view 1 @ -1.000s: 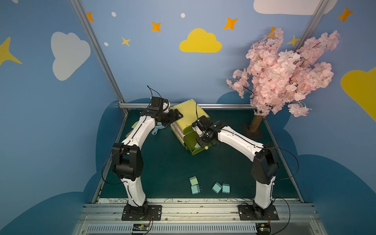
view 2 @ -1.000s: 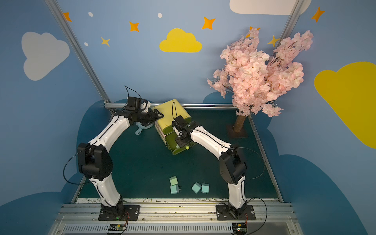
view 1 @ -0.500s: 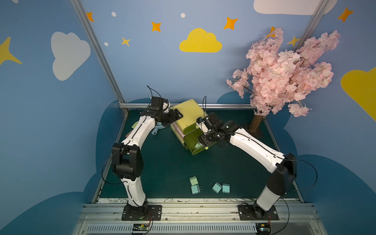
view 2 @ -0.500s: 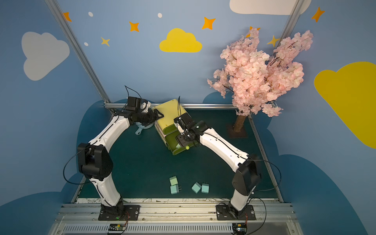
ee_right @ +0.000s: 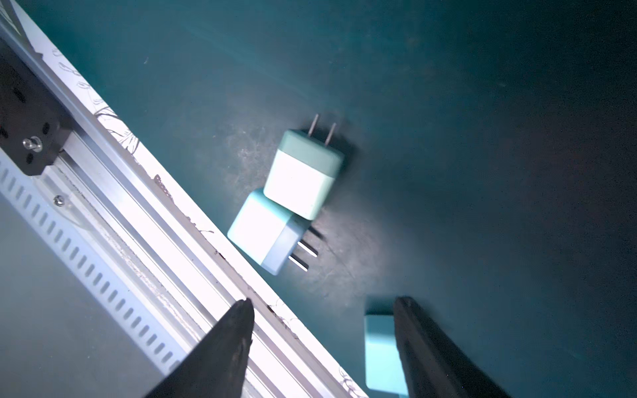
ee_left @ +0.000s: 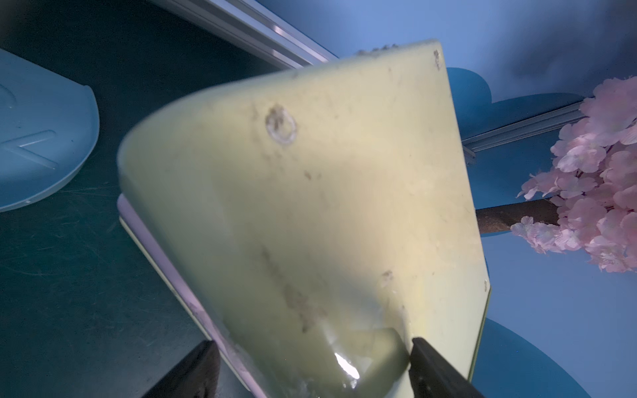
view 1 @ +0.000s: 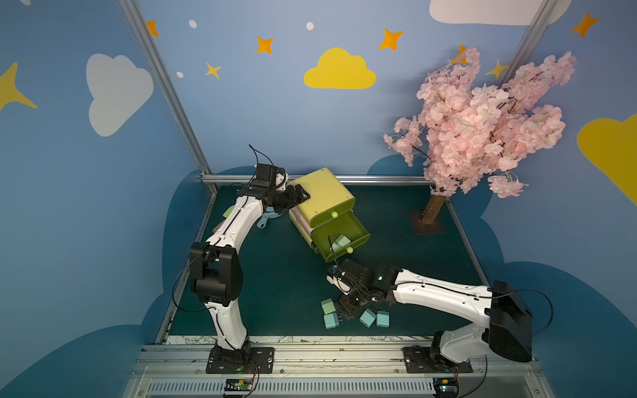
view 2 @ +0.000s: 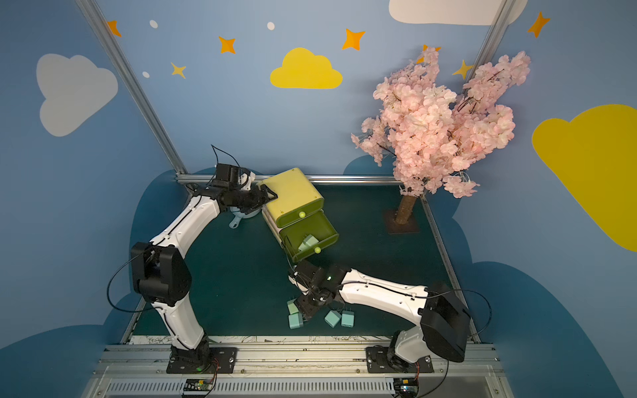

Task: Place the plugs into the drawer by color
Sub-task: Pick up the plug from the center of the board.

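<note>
My left tool (view 1: 299,197) stands open against the drawer unit (view 1: 324,194). In the wrist view its fingers (ee_left: 434,368) rest wide apart at the yellow shell, so I judge it is steadying the unit. Ahead of that tool the top drawer is shut, and the open drawer (view 1: 356,230) beneath it holds one mint plug (view 1: 340,242); I cannot tell whether more lie deeper. My right tool (ee_right: 324,301) stands wide and empty over the loose plugs. A green-capped plug (ee_right: 305,172) and a blue-sided plug (ee_right: 262,231) touch each other ahead of it, a third plug (ee_right: 379,351) sits just beside one finger, and a top view shows a fourth plug (view 1: 382,318) nearby. No pink plug lies out, so I judge pink done, with these four left to sort. The table (view 1: 275,275) is dark green and scuffed. A pale blue dish (ee_left: 41,138) sits beside my left tool. A pink blossom tree (view 1: 482,120) stands well beyond the unit, against blue walls with painted clouds.
</note>
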Available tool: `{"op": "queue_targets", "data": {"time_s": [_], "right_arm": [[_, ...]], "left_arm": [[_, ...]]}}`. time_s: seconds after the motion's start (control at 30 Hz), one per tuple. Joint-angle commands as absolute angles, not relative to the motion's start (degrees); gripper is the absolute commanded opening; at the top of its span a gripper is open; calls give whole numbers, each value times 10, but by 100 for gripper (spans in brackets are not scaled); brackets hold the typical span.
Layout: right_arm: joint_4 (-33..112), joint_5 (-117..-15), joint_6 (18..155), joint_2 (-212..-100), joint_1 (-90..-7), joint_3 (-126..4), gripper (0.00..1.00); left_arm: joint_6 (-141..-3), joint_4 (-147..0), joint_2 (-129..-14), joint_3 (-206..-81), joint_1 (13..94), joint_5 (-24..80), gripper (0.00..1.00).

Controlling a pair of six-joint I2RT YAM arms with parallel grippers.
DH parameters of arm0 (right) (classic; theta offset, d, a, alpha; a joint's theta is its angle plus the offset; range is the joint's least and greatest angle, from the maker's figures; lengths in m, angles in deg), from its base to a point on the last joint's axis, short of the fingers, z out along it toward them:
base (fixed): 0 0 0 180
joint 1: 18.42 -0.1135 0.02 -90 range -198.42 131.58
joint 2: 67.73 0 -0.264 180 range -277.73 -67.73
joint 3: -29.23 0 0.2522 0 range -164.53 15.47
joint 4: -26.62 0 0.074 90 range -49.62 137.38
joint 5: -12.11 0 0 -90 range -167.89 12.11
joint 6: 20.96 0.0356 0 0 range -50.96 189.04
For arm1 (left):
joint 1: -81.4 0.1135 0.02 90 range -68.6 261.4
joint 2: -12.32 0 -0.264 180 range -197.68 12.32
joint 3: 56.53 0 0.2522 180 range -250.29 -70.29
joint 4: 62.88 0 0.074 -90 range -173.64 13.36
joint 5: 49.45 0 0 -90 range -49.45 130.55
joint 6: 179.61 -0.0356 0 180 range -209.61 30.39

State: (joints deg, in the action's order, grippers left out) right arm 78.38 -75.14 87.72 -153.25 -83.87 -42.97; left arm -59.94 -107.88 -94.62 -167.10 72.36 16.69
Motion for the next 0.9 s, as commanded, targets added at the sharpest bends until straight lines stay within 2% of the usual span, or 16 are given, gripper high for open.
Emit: {"op": "queue_targets", "data": {"time_s": [0.0, 0.23, 0.43, 0.53, 0.67, 0.87], "right_arm": [[707, -727, 910, -1569, -849, -430, 71], [695, -721, 916, -1635, -849, -463, 76], [707, -719, 917, -1699, -846, -494, 73], [713, -716, 917, -1722, -840, -508, 63], [720, -718, 918, -1729, -836, -516, 46], [772, -756, 890, -1651, -813, -545, 31]], "left_arm": [[-616, -1114, -965, -1663, 724, 192, 87], [-617, -1114, -969, -1664, 723, 193, 87], [-618, -1116, -971, -1664, 723, 193, 87], [-619, -1116, -969, -1664, 722, 195, 87], [-620, -1117, -968, -1663, 722, 197, 87], [-620, -1118, -968, -1665, 723, 197, 87]]}}
